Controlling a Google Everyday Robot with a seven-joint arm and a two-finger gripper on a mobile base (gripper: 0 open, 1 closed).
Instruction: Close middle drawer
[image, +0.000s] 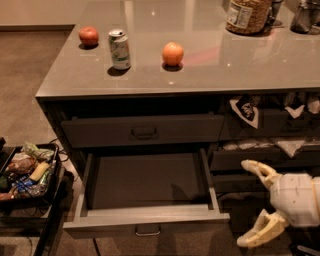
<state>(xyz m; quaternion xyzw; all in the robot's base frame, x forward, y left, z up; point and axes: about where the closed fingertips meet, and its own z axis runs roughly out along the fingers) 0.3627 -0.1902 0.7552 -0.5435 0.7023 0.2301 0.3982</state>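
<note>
The middle drawer is pulled far out below the counter. It is a wide dark grey box, empty inside, with a small bail handle centred on its front. Above it a shut drawer front has its own handle. My gripper is at the lower right, to the right of the open drawer's front corner and apart from it. Its two cream fingers are spread wide and hold nothing.
On the grey countertop stand a red apple, a green-and-white can, an orange and a jar. A black tray of snack packets sits on a cart at the lower left. Drawers with packets are at the right.
</note>
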